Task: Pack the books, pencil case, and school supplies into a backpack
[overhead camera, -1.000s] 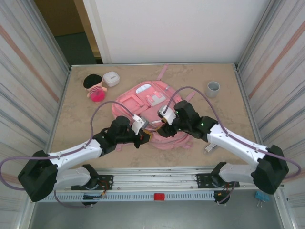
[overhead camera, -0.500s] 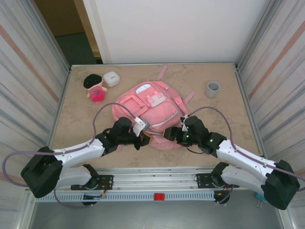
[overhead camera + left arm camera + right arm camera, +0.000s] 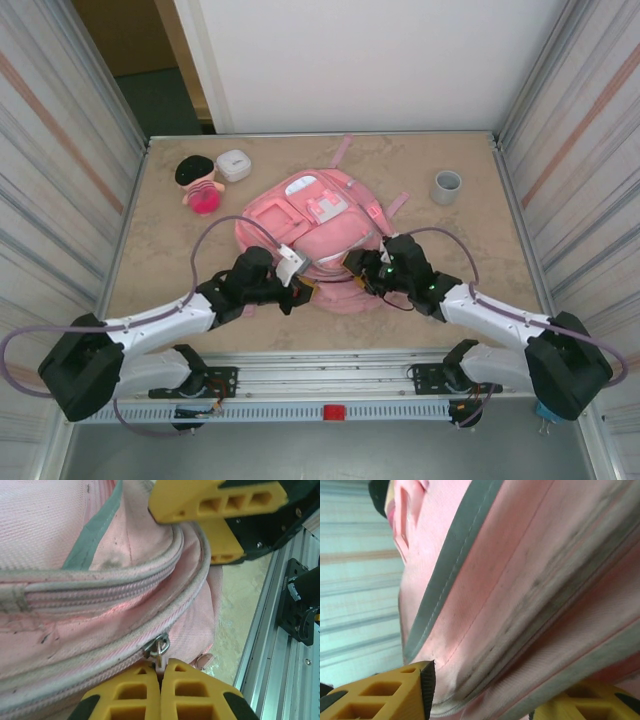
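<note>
The pink backpack lies flat in the middle of the table. My left gripper is at its near edge, shut on the metal zip pull of the main zipper, with the fingertips pressed together. My right gripper is at the near right part of the backpack. Its two yellow fingers stand on either side of a thick fold of the fabric along the zipper, closing on it. In the left wrist view, the right gripper's fingers show just above that rim. The books, pencil case and school supplies are out of view.
A black-haired pink doll and a small white box lie at the back left. A grey cup stands at the back right. The metal rail runs along the table's near edge, close to both grippers.
My right gripper came down from over the backpack to its near right edge, and is now closing on the fabric fold. The left gripper has kept its hold on the zip pull.
</note>
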Controlling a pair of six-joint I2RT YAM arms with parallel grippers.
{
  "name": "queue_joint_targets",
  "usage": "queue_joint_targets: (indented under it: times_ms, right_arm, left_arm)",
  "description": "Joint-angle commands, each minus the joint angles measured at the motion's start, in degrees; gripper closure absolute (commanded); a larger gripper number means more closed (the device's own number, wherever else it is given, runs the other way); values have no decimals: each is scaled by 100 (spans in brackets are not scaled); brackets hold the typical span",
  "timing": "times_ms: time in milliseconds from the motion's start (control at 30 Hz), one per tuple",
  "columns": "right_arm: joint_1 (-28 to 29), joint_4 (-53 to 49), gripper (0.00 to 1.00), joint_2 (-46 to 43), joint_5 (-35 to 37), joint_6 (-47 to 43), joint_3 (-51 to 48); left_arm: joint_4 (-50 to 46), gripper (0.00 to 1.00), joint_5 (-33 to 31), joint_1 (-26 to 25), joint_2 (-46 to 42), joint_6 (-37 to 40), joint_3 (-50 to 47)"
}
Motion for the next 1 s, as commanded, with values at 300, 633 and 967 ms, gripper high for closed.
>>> queue_joint_targets:
  times_ms: [300,633,967]
  right_arm:
    - [-831,161,70,-452,-323,-215,-190]
    - [-160,608,95,-89,-107,-137,92]
    - [513,903,97,265,281,20,350]
  left_arm:
    - [38,100,-149,23,-249,183,-70]
    - [-42,100,-117,-292,-199,77,137]
    - [4,100,-404,-993,20,11,495]
